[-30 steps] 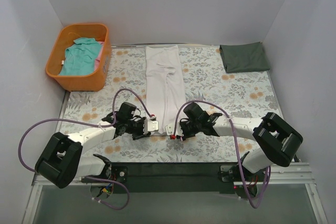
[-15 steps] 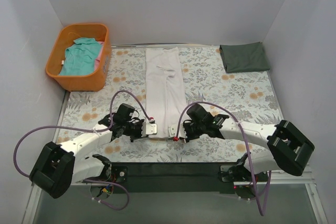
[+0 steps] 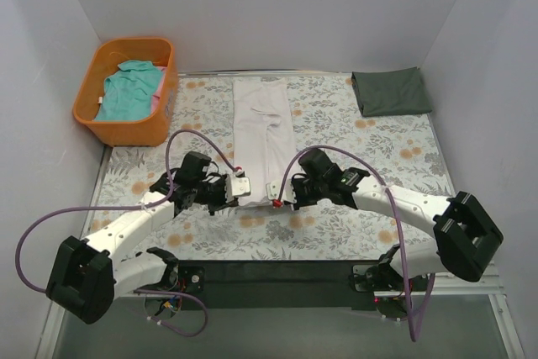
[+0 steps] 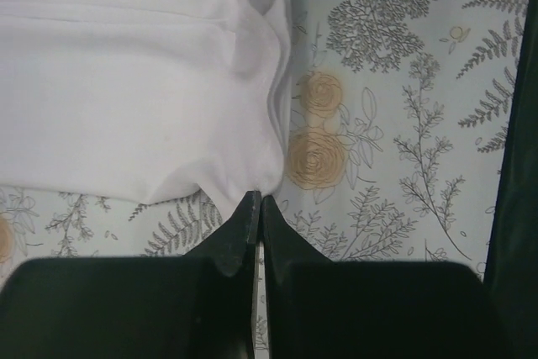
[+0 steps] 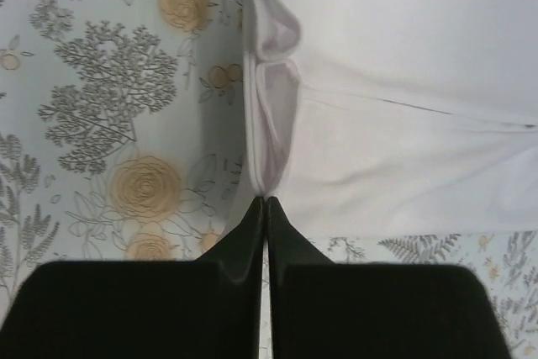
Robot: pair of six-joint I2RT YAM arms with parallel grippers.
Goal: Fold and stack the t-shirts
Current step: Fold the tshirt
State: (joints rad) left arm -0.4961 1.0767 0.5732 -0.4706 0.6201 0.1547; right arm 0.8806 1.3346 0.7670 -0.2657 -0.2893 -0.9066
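The white t-shirt (image 3: 262,128) lies as a long narrow strip down the middle of the floral table. My left gripper (image 3: 241,187) is shut on its near left corner (image 4: 252,176), and my right gripper (image 3: 278,193) is shut on its near right corner (image 5: 267,176). Both hold the near hem lifted off the table, carried over the strip. The dark grey-green t-shirt (image 3: 390,91) lies folded at the far right. The teal t-shirt (image 3: 128,90) lies crumpled in the orange basket (image 3: 165,107).
The basket stands at the far left corner against the white wall. White walls close in the table on three sides. A dark strip (image 3: 277,271) with the arm bases runs along the near edge.
Both grippers have moved away from the near edge toward the far side, carrying the white shirt's near hem with them. The visible strip has grown shorter.
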